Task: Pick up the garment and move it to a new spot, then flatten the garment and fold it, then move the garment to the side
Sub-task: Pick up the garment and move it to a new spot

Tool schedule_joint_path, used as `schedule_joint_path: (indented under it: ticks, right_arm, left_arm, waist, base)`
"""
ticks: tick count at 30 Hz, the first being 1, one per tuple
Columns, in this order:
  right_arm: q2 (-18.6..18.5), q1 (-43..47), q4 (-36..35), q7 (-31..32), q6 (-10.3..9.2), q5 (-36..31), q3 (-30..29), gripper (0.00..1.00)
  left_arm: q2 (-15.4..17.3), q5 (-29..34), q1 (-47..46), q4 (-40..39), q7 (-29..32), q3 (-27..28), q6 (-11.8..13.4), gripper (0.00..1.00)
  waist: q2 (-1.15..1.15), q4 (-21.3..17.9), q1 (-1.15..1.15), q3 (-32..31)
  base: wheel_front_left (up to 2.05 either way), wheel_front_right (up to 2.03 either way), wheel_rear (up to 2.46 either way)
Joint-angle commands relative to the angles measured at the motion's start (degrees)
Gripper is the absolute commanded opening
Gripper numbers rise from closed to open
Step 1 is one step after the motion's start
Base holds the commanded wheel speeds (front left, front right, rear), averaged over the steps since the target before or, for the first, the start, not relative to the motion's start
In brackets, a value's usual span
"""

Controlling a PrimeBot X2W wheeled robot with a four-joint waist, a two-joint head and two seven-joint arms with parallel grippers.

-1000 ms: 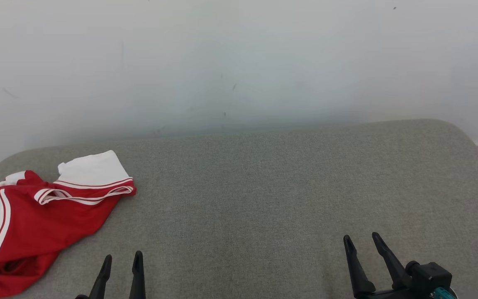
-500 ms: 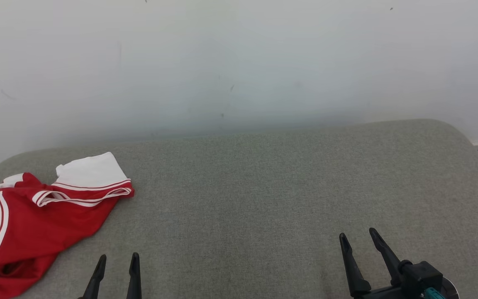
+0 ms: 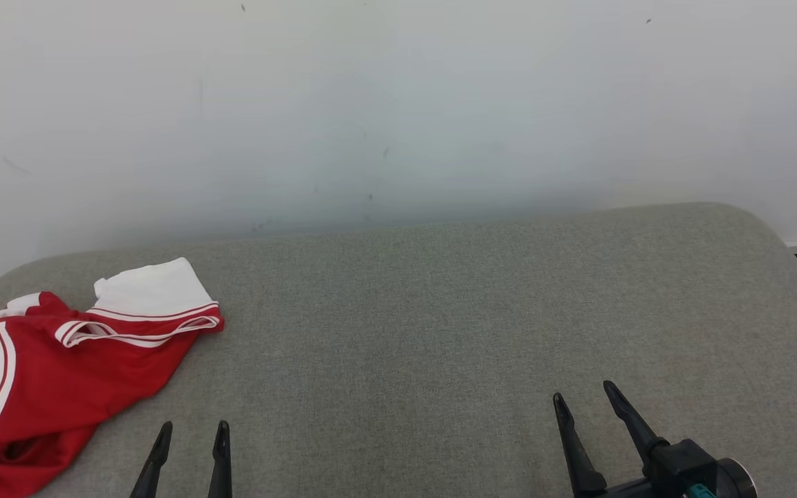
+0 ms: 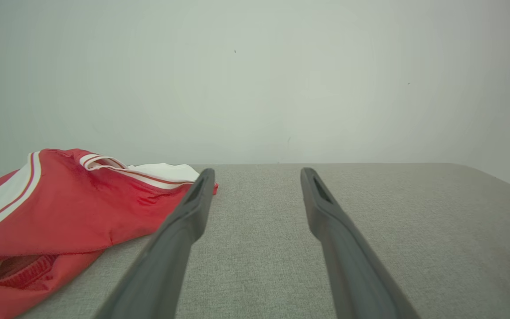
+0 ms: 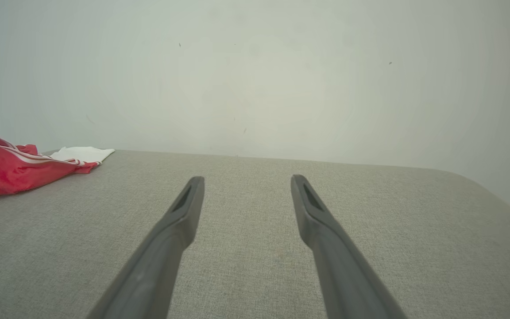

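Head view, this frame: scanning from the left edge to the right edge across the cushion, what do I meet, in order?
red and white garment → left gripper, open → right gripper, open

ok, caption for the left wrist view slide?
Left gripper, jaws open and empty, poised above the grey cushion, crumpled red-and-white garment lying to its left.

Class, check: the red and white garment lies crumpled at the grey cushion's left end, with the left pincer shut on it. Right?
No. The garment lies crumpled at the grey cushion's left end, but the left pincer is open and holds nothing; the left wrist view shows it.
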Motion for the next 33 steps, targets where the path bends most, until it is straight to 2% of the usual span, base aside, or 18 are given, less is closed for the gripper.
schedule_joint_path:
  ticks: [1, 22, 33]
  right_arm:
    - [0.2, -0.1, 0.2, -0.3, 0.04, -0.1, 0.0, 1.0]
    - [0.2, 0.4, 0.6, -0.3, 0.04, 0.5, -0.4, 1.0]
    - [0.1, 0.7, 0.4, -0.3, 0.04, 0.8, 0.1, 1.0]
  left_arm:
    - [0.0, -0.4, 1.1, 0.0, -0.2, 0.5, -0.4, 1.0]
    - [0.0, 0.4, 1.0, 1.7, -0.2, 0.1, -0.6, 1.0]
    - [0.0, 1.0, 0.7, 1.7, -0.3, 0.2, 0.2, 1.0]
  waist:
    - [0.0, 0.0, 0.0, -0.1]
    - [0.0, 0.4, 0.0, -0.1]
    - [0.0, 3.6, 0.0, 0.1]
  base:
    - [0.0, 0.0, 0.0]
    - [0.0, 0.0, 0.0]
    - [0.0, 0.0, 0.0]
